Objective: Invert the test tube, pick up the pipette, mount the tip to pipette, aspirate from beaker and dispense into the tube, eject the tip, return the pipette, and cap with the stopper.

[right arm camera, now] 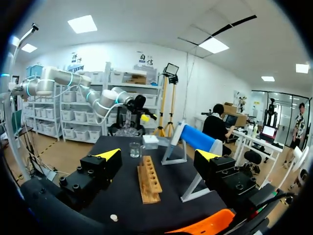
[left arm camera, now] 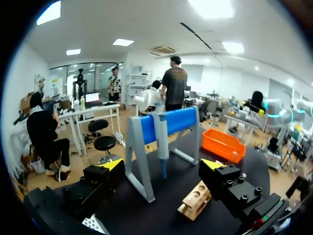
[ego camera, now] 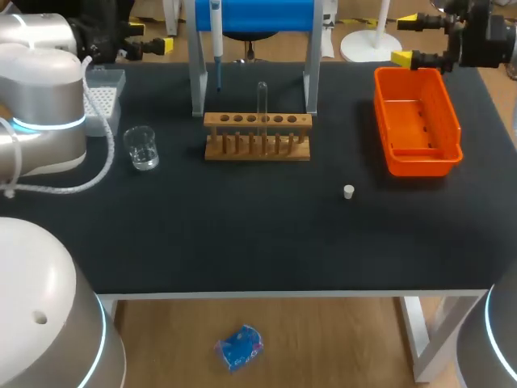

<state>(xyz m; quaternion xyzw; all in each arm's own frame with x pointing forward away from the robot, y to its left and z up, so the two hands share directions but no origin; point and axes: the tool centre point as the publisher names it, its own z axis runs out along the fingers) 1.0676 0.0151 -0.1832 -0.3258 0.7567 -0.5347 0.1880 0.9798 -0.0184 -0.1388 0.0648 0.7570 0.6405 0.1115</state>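
Left pincer: fingers spread wide with nothing between them, hanging above the far left end of the table.
Right pincer: fingers also spread and holding nothing, above the right side of the table, over the orange bin.
Test tube: stands upright in a middle hole of the wooden rack, well apart from both pincers. I cannot tell which end is up.
Rack: ahead of the left pincer, on the side of one finger. From the right pincer it lies straight ahead, lengthwise between the two fingers.
Pipette: hangs tip down from the blue-topped stand, right behind the rack. From the left pincer it is straight ahead, in line with the gap between the fingers.
Stand: ahead of both pincers, and off to one side from the right one.
Beaker: clear, upright on the table, below and just ahead of the left pincer. From the right pincer it sits beyond the far end of the rack.
Tip box: pale, with a grid of holes, just under the left pincer, and beyond the beaker from the right pincer.
Stopper: small and white, alone on the table, between rack and bin but nearer the front edge. It is below and beside one finger of the right pincer, not touching it.
Bin: directly under the right pincer, and far ahead of the left pincer, past the stand.
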